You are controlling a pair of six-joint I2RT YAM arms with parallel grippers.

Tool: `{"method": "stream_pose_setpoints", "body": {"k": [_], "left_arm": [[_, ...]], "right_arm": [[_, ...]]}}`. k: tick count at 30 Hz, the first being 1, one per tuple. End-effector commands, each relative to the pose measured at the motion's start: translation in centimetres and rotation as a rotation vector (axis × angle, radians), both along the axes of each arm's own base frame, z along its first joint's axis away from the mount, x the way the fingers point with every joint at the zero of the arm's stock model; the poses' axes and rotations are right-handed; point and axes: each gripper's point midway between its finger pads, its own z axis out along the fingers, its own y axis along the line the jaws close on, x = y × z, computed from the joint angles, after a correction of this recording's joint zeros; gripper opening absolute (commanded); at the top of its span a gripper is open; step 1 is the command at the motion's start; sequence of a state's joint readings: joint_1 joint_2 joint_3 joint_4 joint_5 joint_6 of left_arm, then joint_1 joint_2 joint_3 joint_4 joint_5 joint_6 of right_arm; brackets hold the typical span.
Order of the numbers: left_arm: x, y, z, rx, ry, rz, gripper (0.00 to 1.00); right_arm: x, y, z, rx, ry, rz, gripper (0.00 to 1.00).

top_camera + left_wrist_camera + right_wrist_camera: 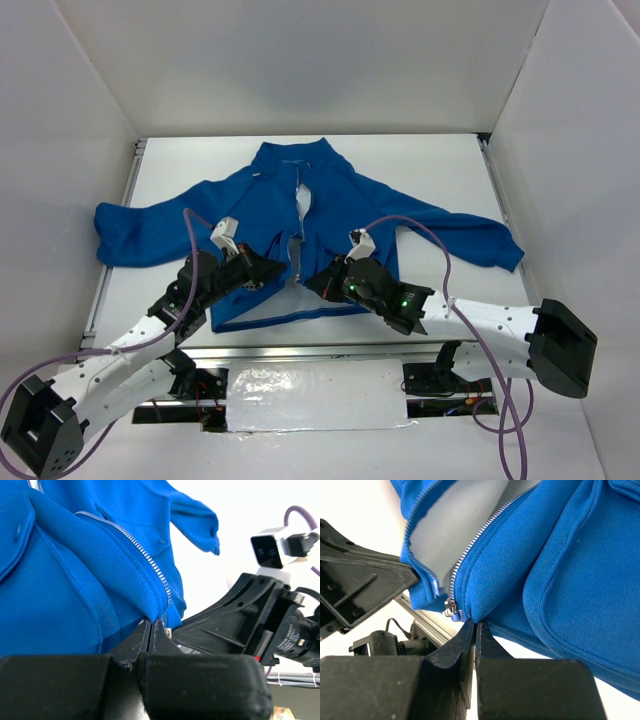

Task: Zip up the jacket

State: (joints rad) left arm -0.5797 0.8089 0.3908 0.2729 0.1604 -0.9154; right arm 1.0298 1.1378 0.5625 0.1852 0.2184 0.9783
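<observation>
The jacket (330,215) lies flat on the white surface (440,170), collar away from the arms, sleeves spread, front open along its pale zipper (299,240). The two halves come near each other at the bottom hem. The small metal pull (451,610) sits at the very foot of the half that the right pincer (476,627) holds, its fingers clenched on the hem just beside it. The left pincer (152,627) is likewise clenched on the fleece at the foot of the other half, under the zipper teeth (145,555).

The step in hand seems to be mating the zipper ends. Next, the left-held end likely has to be lined up and fed into the slider, with the fabric taut, before any pull upward.
</observation>
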Motion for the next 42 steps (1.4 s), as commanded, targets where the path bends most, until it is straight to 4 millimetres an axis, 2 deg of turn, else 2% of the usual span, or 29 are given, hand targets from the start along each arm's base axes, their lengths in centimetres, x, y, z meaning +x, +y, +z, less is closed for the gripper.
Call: {"method": "stream_pose_setpoints", "body": {"k": [1,15,29,42], "left_arm": [[0.4,0.0,2.5,-0.027,-0.085,0.011,0.0],[0.1,-0.7,2.1,-0.049,-0.076,-0.027,0.0],[-0.1,-0.7,0.2,-0.017,-0.035,-0.033,0.0],[-0.4,-1.1,0.5,-0.033,-0.044,-0.064,0.0]], "right_arm": [[-0.5,0.8,1.1,0.045,-0.029,0.039,0.0],[-0.2,1.5,1.5,0.047,-0.041,0.049,0.0],[0.1,1.4,2.2,0.056,-0.062,0.038,0.0],[0.7,1.3,2.0,0.044,-0.067,0.026,0.0]]}}
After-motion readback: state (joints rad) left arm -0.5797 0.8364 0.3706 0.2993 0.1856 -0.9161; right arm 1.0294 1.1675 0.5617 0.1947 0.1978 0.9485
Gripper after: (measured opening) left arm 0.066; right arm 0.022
